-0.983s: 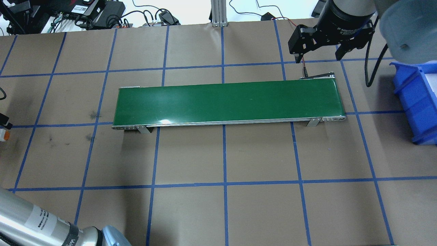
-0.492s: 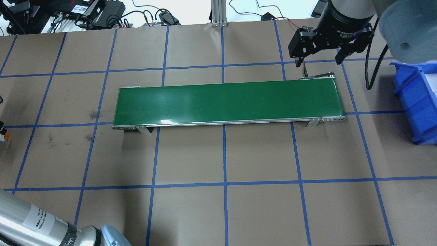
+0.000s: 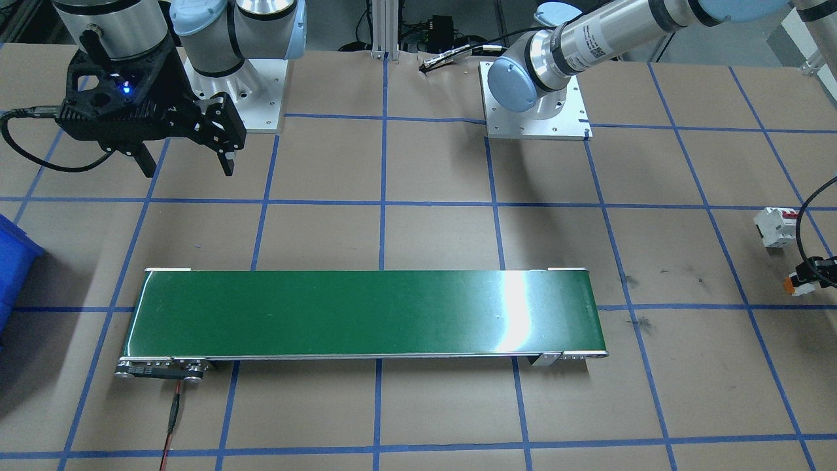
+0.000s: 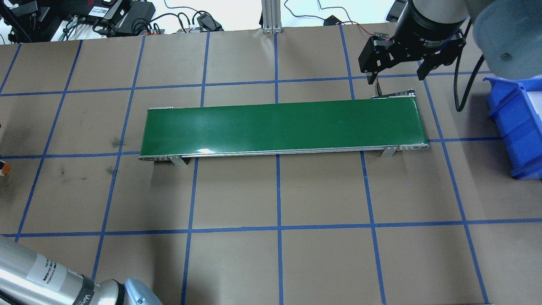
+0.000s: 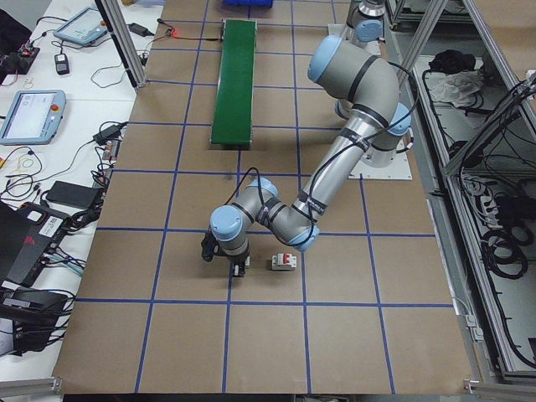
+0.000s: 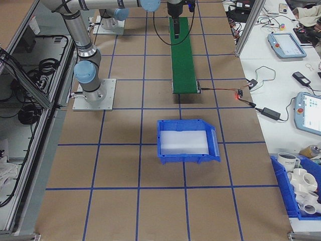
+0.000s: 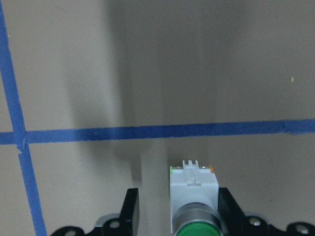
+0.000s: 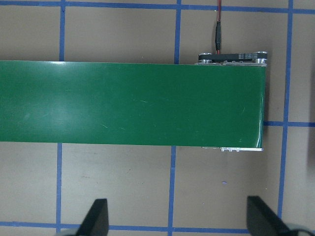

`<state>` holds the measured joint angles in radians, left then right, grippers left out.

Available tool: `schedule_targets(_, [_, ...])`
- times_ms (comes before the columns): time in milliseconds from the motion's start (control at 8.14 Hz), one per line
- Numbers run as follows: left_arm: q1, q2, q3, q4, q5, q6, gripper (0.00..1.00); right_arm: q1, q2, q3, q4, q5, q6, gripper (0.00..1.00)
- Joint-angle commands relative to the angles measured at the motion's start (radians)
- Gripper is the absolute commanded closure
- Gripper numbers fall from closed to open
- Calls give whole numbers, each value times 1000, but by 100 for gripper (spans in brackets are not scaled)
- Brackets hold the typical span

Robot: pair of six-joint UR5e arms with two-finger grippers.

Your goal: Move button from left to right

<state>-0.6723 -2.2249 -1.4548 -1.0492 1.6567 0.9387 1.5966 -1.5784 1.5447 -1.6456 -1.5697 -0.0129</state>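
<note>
On my left wrist feed the button (image 7: 193, 196) sits between the left gripper's (image 7: 179, 216) two dark fingers (image 7: 131, 209), green cap toward the camera, white body pointing away, a bit of orange at its far end; the right finger touches the body, while a gap shows on the left side, so I read the jaws as partly closed around it but cannot tell whether they actually grip it. It lies low over the brown table paper (image 7: 147, 64), just short of a blue tape line (image 7: 157, 132). From the camera at the table's left end I see that left gripper (image 5: 224, 258) down at the table far from the green conveyor belt (image 5: 234, 71), with a white circuit breaker (image 5: 282, 262) just beside it. My right gripper (image 4: 398, 70) hangs with jaws spread wide and nothing between them, above the belt's (image 4: 279, 127) right end, near the blue bin (image 4: 518, 127)
</note>
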Motion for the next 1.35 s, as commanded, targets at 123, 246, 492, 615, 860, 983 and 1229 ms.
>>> schedule_targets(123, [0,4,-1,0,0,2,78,2,3,0,0,-10,-52,0])
schedule_targets(246, [0,7,-1,0,-3,8,92,0,0,0,1,-13,-53,0])
schedule_targets(492, [0,22,11,-9,3,18,100,2,5,0,1,-9,-53,0])
schedule_targets(615, [0,48,11,-44,3,38,100,2,5,0,7,-13,-53,0])
schedule_targets(860, [-9,160,7,-153,0,135,100,2,6,0,44,-1,-53,0])
schedule_targets(983, [-24,206,7,-239,-5,208,100,2,6,0,47,-1,-53,0])
schedule_targets(1229, [-108,281,5,-319,-3,236,100,3,3,-2,37,-47,-45,0])
